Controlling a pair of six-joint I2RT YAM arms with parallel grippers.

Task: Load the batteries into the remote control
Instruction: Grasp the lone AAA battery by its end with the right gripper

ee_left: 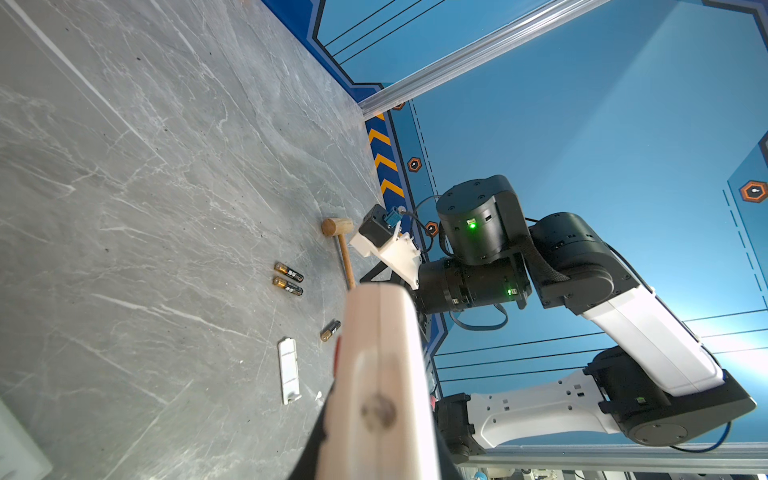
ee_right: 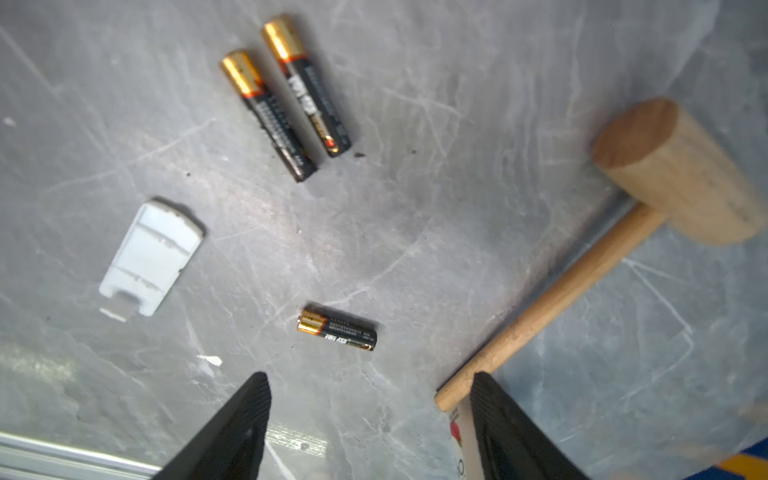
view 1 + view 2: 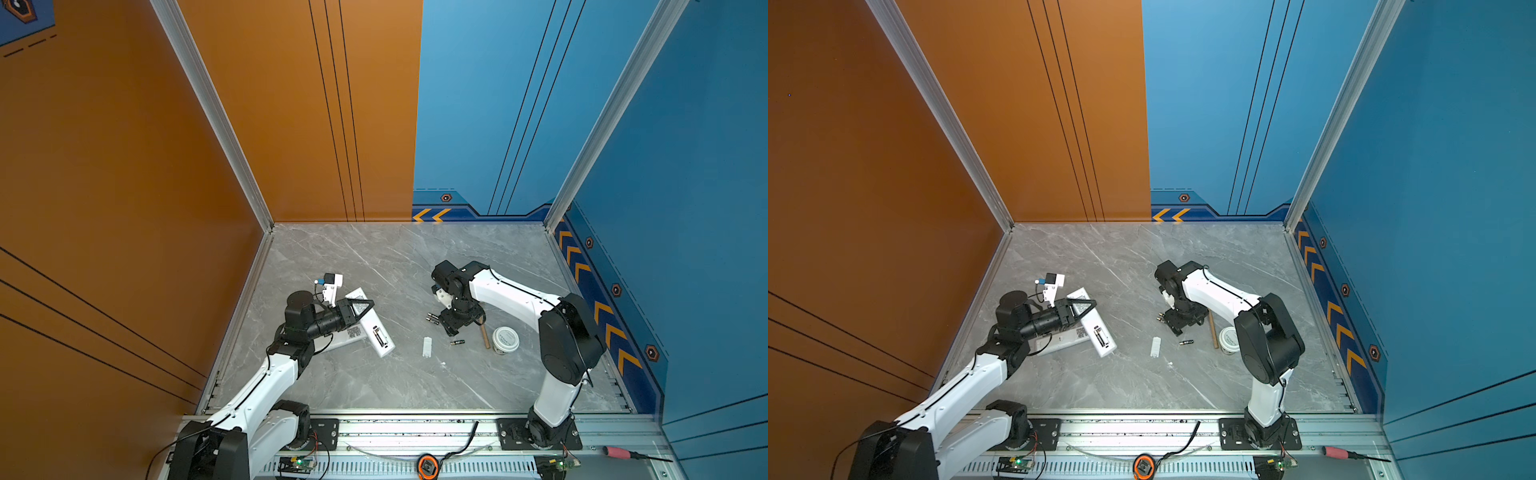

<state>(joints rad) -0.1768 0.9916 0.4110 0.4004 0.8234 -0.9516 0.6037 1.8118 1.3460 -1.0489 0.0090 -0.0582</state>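
Grey marble table (image 3: 374,257) bears a lone battery (image 2: 336,330) near the right gripper (image 2: 369,378), spread apparently to take it, while the left gripper (image 3: 361,307) clamps the remote control (image 3: 371,325) steady.

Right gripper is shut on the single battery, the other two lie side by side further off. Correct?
No. The right wrist view shows the right gripper open and empty, the single battery loose in front of it. The other two batteries do lie side by side further off.

Print on the batteries (image 2: 307,87) is too blurred to read.
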